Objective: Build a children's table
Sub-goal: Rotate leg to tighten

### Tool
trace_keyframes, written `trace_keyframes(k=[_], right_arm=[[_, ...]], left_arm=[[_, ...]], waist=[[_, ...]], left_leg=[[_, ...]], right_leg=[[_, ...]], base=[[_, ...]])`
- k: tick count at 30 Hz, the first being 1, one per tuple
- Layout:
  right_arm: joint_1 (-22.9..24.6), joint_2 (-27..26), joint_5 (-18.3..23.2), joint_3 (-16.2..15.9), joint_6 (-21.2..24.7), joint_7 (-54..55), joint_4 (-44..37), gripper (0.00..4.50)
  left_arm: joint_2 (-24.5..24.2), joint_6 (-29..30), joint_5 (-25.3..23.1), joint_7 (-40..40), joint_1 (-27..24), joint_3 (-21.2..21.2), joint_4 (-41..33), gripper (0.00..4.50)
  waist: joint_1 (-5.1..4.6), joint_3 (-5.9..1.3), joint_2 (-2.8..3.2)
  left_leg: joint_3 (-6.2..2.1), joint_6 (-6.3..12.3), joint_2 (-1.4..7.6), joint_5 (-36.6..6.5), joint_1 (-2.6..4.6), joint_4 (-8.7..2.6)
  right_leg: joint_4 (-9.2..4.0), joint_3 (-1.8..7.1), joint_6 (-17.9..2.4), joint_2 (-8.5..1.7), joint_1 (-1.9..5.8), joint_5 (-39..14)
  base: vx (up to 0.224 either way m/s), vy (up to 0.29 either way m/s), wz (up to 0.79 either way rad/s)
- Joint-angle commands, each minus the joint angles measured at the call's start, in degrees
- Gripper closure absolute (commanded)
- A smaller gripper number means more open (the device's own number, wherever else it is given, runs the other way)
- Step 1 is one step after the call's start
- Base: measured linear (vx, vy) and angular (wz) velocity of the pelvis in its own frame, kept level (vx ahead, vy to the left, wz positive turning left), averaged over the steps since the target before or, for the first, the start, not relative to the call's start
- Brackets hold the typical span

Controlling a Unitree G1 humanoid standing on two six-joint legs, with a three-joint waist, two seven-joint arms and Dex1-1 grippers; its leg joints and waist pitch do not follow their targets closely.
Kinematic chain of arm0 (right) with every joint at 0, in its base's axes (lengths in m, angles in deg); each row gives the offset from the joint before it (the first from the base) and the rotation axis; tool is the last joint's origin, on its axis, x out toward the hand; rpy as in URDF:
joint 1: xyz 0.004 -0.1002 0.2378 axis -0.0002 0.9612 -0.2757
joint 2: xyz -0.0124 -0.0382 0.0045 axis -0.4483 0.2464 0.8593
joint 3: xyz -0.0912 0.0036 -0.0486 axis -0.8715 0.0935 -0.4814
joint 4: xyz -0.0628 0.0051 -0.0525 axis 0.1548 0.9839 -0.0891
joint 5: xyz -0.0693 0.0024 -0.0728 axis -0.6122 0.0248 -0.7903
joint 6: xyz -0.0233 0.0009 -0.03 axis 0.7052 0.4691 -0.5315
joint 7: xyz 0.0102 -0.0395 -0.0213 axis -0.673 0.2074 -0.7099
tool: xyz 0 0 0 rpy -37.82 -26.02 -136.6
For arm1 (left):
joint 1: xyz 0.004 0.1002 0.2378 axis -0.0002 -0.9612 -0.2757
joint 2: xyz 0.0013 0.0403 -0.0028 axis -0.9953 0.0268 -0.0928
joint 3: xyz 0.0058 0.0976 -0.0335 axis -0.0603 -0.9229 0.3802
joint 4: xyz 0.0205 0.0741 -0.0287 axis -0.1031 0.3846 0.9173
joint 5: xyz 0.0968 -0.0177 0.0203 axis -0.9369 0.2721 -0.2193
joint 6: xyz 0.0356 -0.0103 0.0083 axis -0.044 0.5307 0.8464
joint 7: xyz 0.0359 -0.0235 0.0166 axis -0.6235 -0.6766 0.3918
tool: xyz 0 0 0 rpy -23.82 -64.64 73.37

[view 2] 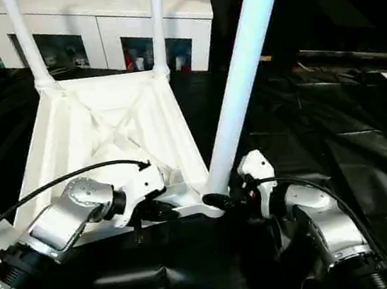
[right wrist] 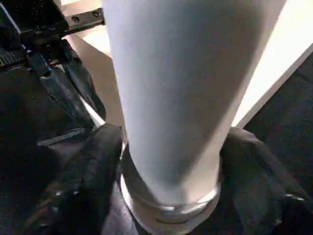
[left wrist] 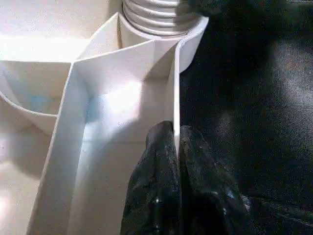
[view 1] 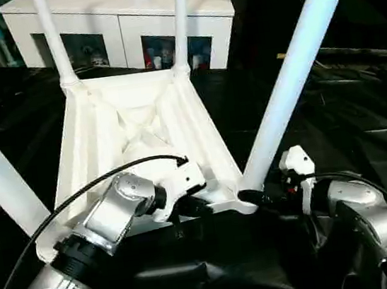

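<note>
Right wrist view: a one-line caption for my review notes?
Right gripper closed around the base of a white table leg at its corner socket.

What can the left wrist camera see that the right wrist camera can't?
The left wrist view shows the left end effector shut on the thin near rim of the children's table, with the ribbed underside beside it. The right wrist view shows the right end effector wrapped around the base of the near right leg. Both show that leg's threaded end at its corner socket and the black cloth.
</note>
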Motion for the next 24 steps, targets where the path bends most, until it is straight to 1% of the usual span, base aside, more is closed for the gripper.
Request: trace_keyframes(k=[1,3,4,9,10,12,13,17,18,19,20,22,23,24], right_arm=[[-0.1,0.1,0.6,1.2,-0.1,-0.1,-0.2,0.94],[0.0,0.1,1.0,1.3,0.2,-0.4,-0.5,0.94],[0.3,0.2,1.7,1.2,0.6,-1.3,-1.3,0.94],[0.4,0.3,1.5,1.0,0.6,-1.4,-1.3,0.94],[0.2,0.2,0.8,0.8,0.1,-1.0,-0.7,0.94],[0.1,0.1,0.0,0.6,-0.5,-0.4,-0.1,0.94],[-0.3,0.0,-1.2,0.3,-1.9,0.6,0.8,0.94],[-1.0,-0.6,-2.8,0.3,-3.4,2.7,1.9,0.94],[-1.2,-0.7,-3.1,0.3,-3.9,3.2,2.1,0.94],[-1.4,-0.9,-3.0,0.4,-4.0,3.3,2.2,0.94],[-1.4,-1.0,-2.8,0.4,-3.9,3.2,2.0,0.94],[-1.6,-1.5,-2.3,0.6,-3.8,3.0,1.7,0.94],[-1.6,-1.8,-1.9,0.6,-3.8,2.9,1.4,0.94],[-1.6,-2.0,-1.7,0.6,-3.8,2.9,1.3,0.94]], left_arm=[[-1.3,1.0,-1.7,-0.1,-0.3,0.0,2.8,4.5],[-1.3,1.0,-1.7,-0.2,-0.4,0.0,2.7,4.5],[-1.4,0.8,-1.8,-0.4,-0.2,-0.1,3.0,4.5],[-1.5,0.6,-2.0,-0.5,-0.2,-0.1,3.1,4.5],[-1.5,0.5,-2.1,-0.5,-0.2,-0.1,3.1,4.5],[-1.5,0.3,-2.2,-0.5,-0.1,0.0,3.2,4.5],[-1.4,-0.1,-2.3,-0.4,0.0,0.1,3.4,4.5],[-1.6,0.1,-2.2,-1.0,0.5,0.3,2.7,4.5],[-1.7,0.0,-2.2,-1.1,0.6,0.4,2.5,4.5],[-1.8,0.1,-2.1,-1.1,0.9,0.5,2.2,4.5],[-1.9,0.2,-2.1,-1.2,1.0,0.6,1.9,4.5],[-2.3,0.7,-1.8,-1.6,1.2,0.9,0.9,4.5],[-2.6,1.0,-1.8,-1.8,1.2,0.9,0.2,4.5],[-2.8,1.1,-1.7,-2.0,1.1,0.9,-0.1,4.5]], waist=[[0.01,-1.77,0.18],[0.03,-1.59,0.19],[0.06,-1.52,0.17],[0.06,-1.33,0.16],[0.1,-1.28,0.26],[0.07,-1.17,0.25],[0.04,-1.06,0.27],[-0.02,-0.73,0.33],[-0.03,-0.6,0.4],[-0.12,-0.59,0.35],[-0.17,-0.56,0.37],[-0.18,-0.15,0.46],[-0.2,0.13,0.41],[-0.26,0.28,0.42]], left_leg=[[-1.19,-0.28,1.36,-24.5,0.47,-4.87],[-1.1,-0.22,1.39,-25.1,0.68,-4.89],[-1.03,-0.17,1.37,-25.5,0.9,-4.8],[-1.05,-0.13,1.42,-25.7,0.94,-4.86],[-1.06,-0.18,1.46,-25.8,0.98,-4.9],[-1.07,-0.21,1.47,-25.8,0.94,-4.95],[-1.06,-0.33,1.44,-26.3,1.0,-4.93],[-1.08,-0.23,1.38,-25.9,1.02,-5.02],[-1.08,-0.2,1.38,-25.9,1.09,-5.04],[-1.13,-0.14,1.38,-25.5,1.01,-5.19],[-1.14,-0.02,1.43,-24.6,0.86,-5.42],[-1.1,0.05,1.48,-24.9,0.89,-5.59],[-1.1,-0.03,1.44,-25.8,1.1,-5.55],[-1.17,-0.09,1.44,-26.3,1.12,-5.58]], right_leg=[[-6.32,1.8,-4.0,-3.97,1.4,-34.0],[-6.38,1.86,-4.3,-3.92,1.14,-33.7],[-6.5,1.93,-4.4,-3.98,0.97,-34.2],[-6.6,2.01,-4.4,-4.06,0.89,-35.1],[-6.65,2.04,-4.5,-4.1,0.83,-35.1],[-6.65,2.06,-4.6,-4.11,0.82,-35.2],[-6.84,2.0,-4.5,-4.19,0.71,-36.2],[-7.13,1.94,-4.2,-4.31,0.75,-37.4],[-7.21,1.93,-4.2,-4.32,0.64,-37.6],[-7.21,1.79,-4.3,-4.31,0.91,-37.4],[-7.17,1.73,-4.5,-4.25,1.18,-36.0],[-7.27,1.8,-4.7,-4.17,0.93,-35.9],[-7.5,1.79,-4.6,-4.27,0.71,-37.2],[-7.57,1.74,-4.5,-4.3,0.67,-37.9]], base=[[0.0,0.0,0.0],[0.0,0.0,0.0],[0.0,0.0,0.0],[0.0,0.0,0.0],[0.0,0.0,0.0],[0.0,0.0,0.0],[0.0,0.0,0.0],[0.0,0.0,0.0],[0.0,0.0,0.0],[0.0,0.0,0.0],[0.0,0.0,0.0],[0.0,0.0,0.0],[0.0,0.0,0.0],[0.0,0.0,0.0]])
